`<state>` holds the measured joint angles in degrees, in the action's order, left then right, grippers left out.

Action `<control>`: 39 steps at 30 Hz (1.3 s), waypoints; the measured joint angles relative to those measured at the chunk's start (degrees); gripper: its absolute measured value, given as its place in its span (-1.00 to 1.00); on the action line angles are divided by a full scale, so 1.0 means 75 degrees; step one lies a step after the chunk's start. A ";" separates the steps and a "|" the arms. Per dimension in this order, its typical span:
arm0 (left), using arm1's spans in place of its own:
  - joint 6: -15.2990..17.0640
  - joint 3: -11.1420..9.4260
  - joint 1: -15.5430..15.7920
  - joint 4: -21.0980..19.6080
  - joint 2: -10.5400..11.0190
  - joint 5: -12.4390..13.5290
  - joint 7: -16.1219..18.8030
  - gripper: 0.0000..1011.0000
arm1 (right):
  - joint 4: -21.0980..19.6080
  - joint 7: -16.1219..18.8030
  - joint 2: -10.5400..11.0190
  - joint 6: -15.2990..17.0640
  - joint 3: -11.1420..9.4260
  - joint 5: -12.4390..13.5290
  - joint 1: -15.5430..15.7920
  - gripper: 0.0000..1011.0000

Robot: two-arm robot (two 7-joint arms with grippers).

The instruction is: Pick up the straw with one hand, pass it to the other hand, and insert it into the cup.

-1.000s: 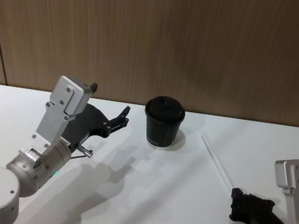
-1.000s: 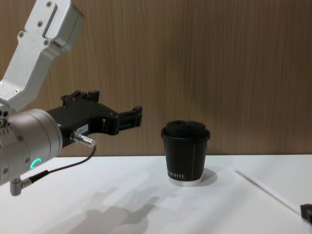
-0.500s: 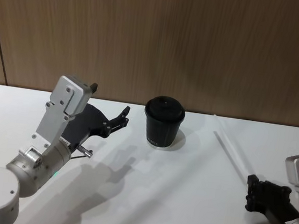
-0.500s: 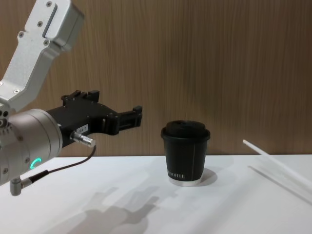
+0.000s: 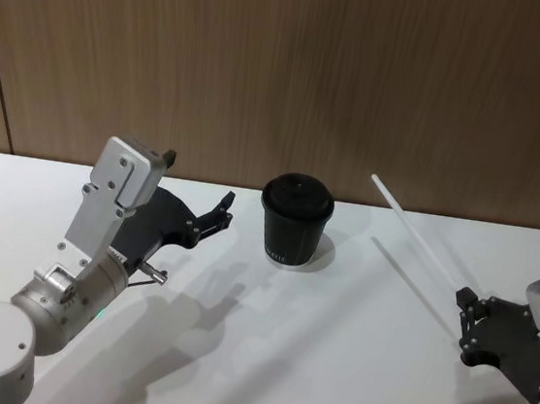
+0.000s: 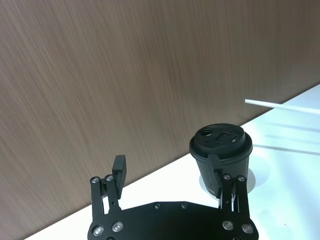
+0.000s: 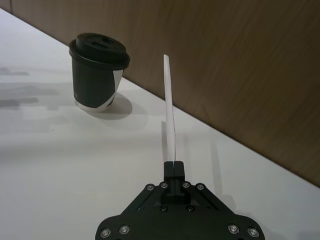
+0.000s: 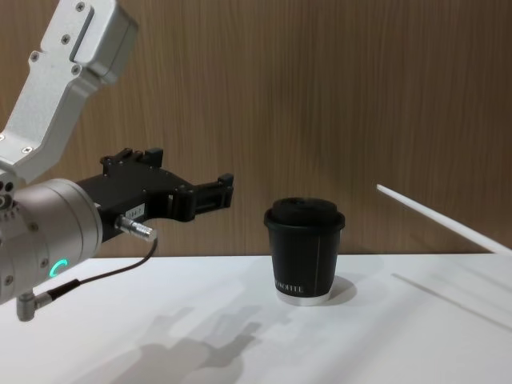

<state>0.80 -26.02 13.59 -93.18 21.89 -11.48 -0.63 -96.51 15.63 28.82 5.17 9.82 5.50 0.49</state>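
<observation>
- My right gripper was closed on the very end of the straw. The straw was in the air, clear of the surface, slanting up toward the wooden wall on the cup's right.
- With so much length beyond the pinch, I judged the straw could swivel between the fingers if I swung the arm quickly, and I would then lose track of where its free tip pointed.
- My left gripper hung open on the other side of the cup. The cup therefore stood between the two grippers, and a straight pass across risked clipping it with the straw or a finger and toppling it.
- The straw was thin, so the left fingers could close beside it rather than on it. If I released the right grip before the left one was secure, the straw would drop onto the surface.
- The opening in the lid looked small. A tilted or off-centre approach might bend the straw or push the cup along.
</observation>
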 joint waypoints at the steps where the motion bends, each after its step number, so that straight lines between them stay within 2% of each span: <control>1: 0.0000 0.0000 0.0000 0.0000 0.0000 0.0000 0.0000 0.98 | -0.0013 0.0048 0.0045 -0.0061 0.0001 -0.0015 -0.0006 -1.00; 19: 0.0000 0.0000 0.0000 0.0000 0.0000 0.0000 0.0000 0.98 | -0.0431 0.1350 0.1057 -0.1651 -0.0010 -0.0144 -0.0286 -1.00; 30: 0.0000 0.0000 0.0000 0.0000 0.0000 0.0000 0.0000 0.98 | -0.0609 0.1910 0.1373 -0.2092 0.0181 -0.0116 -0.0670 -1.00; 39: 0.0000 0.0000 0.0000 0.0000 0.0000 0.0000 0.0000 0.98 | -0.0666 0.2160 0.1462 -0.2166 0.0305 0.0064 -0.0877 -1.00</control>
<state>0.80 -26.02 13.59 -93.18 21.89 -11.48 -0.62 -101.50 31.83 39.79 -11.07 12.11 5.97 -6.09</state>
